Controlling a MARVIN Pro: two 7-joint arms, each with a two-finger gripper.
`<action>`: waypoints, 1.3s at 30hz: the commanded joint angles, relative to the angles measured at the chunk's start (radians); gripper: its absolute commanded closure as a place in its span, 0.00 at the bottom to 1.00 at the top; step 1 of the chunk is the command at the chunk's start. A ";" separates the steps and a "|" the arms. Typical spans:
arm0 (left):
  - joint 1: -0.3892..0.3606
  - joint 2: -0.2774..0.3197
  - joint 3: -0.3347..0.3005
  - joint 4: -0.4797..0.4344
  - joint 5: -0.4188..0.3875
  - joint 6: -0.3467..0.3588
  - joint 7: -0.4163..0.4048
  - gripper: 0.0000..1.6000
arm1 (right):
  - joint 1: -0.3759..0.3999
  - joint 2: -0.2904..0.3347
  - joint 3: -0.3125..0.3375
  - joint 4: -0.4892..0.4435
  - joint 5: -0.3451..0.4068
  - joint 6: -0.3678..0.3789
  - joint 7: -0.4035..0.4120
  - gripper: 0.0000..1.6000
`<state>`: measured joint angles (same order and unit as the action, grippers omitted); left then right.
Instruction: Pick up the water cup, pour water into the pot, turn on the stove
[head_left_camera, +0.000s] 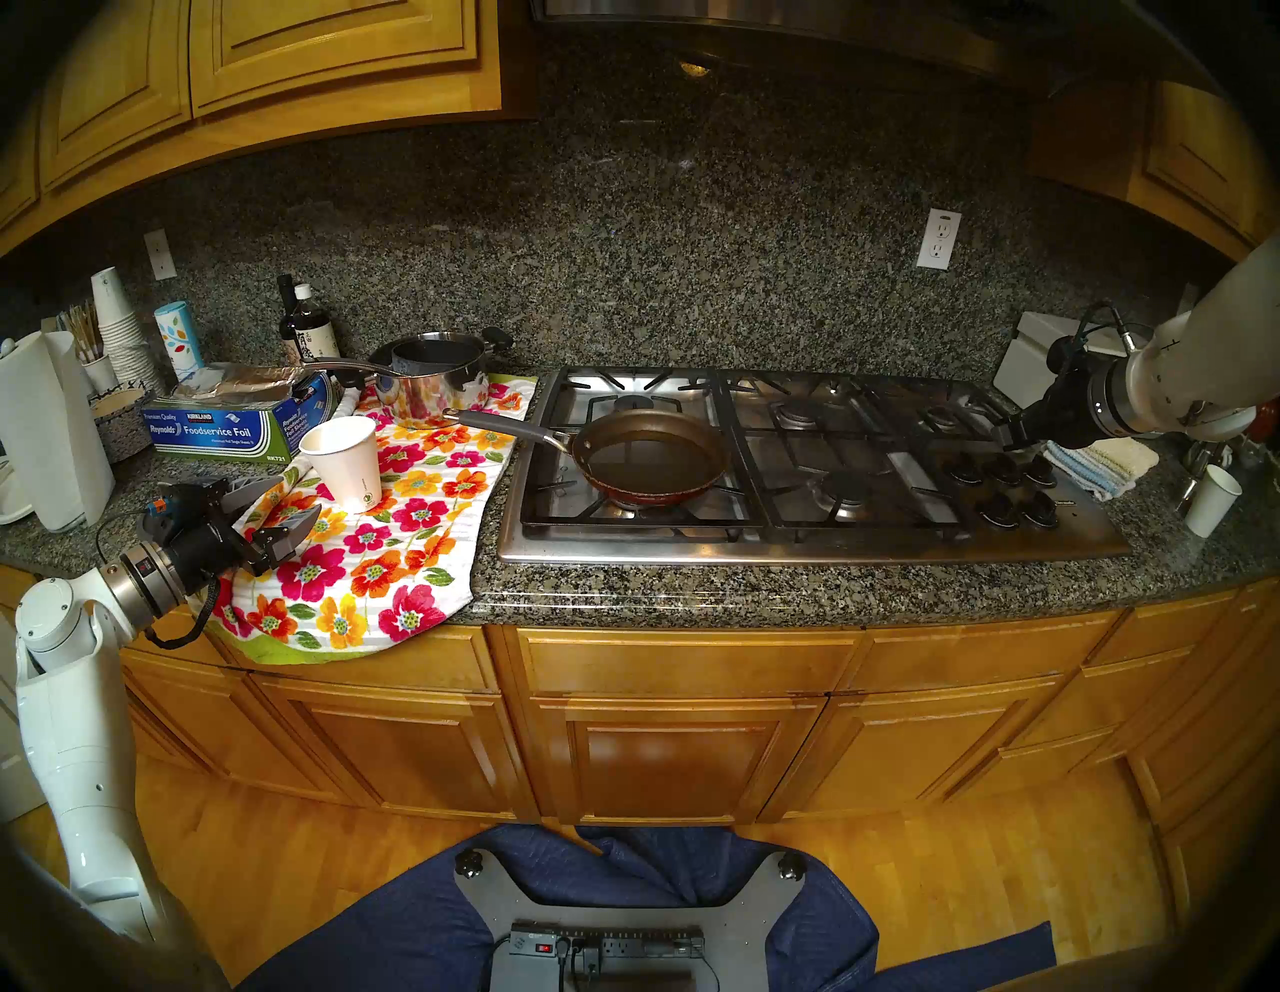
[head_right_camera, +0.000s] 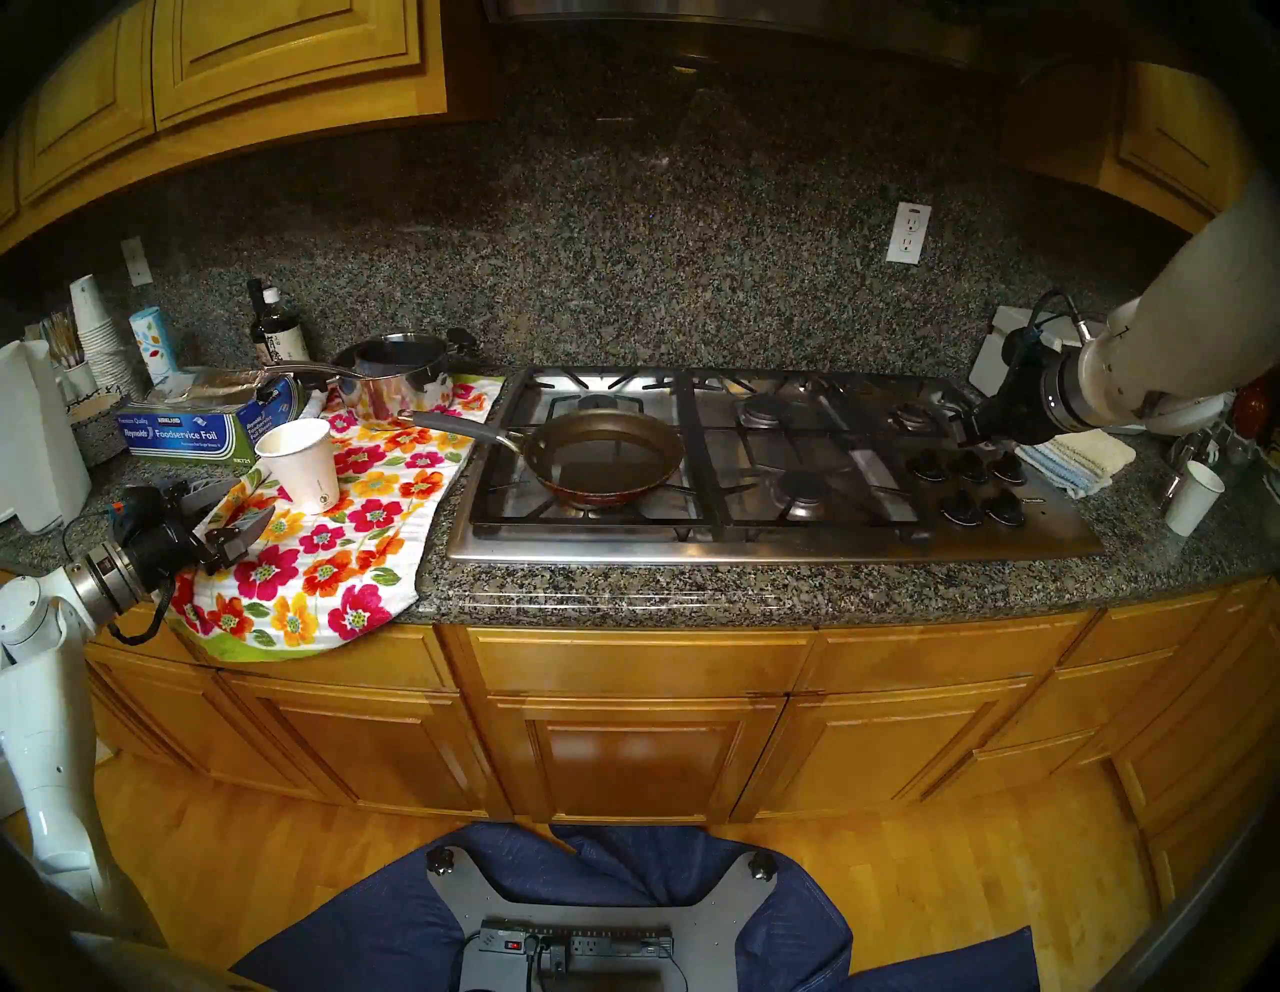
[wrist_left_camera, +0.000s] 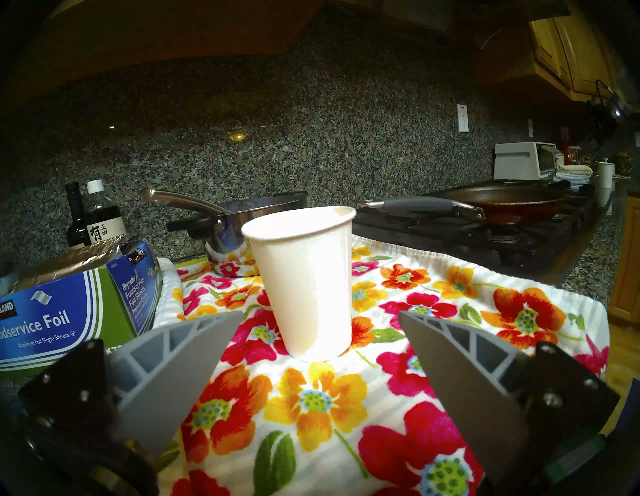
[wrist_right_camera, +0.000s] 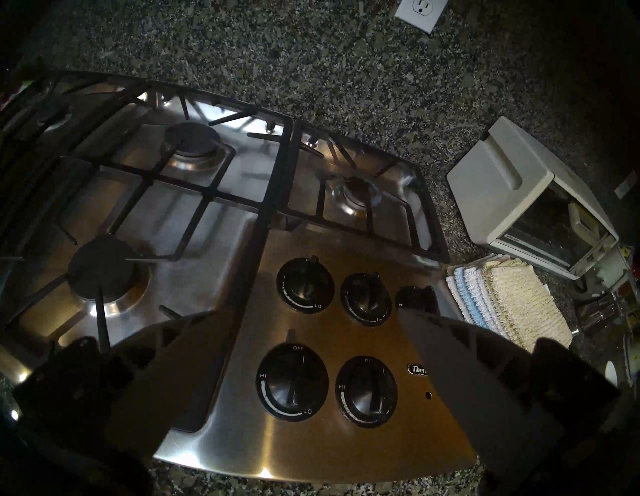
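The water cup was found standing upright on the flowered towel at the left part of the bench, near the front edge, its rim slightly dented and its green logo turned toward the front. It was gripped by nothing. The left tool was held level just beside it, with its jaws spread wide and empty; in the left wrist view the cup was seen ahead of the two grey fingers, between their lines but not yet between the tips.

The pot was set on the front left burner of the stove, its grey handle reaching back over the towel's edge. Its dark inside shone, and from that a layer of liquid was judged to lie in it already, though this could not be settled. Whether the cup held water could not be told.

The right tool was poised over the cluster of black knobs at the stove's right front corner, its jaws wide and touching none of them. No flame was seen at any burner.

The pouring was therefore judged possibly done, with the cup set back down, and the turning of a knob was judged to remain.
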<state>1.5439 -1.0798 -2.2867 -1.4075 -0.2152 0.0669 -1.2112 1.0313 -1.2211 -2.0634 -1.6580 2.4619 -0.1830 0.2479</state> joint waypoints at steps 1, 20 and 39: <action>-0.024 0.011 -0.011 -0.024 -0.014 0.002 0.002 0.00 | -0.008 0.002 0.003 0.007 0.003 -0.030 -0.028 0.00; -0.024 0.011 -0.011 -0.024 -0.014 0.002 0.002 0.00 | -0.101 0.032 0.030 0.021 0.013 -0.084 -0.060 0.00; -0.024 0.011 -0.011 -0.024 -0.013 0.002 0.002 0.00 | -0.171 0.106 0.073 0.116 0.064 -0.056 -0.016 0.00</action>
<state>1.5438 -1.0801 -2.2870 -1.4078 -0.2152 0.0669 -1.2112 0.8559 -1.1391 -2.0009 -1.6054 2.5085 -0.2564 0.2069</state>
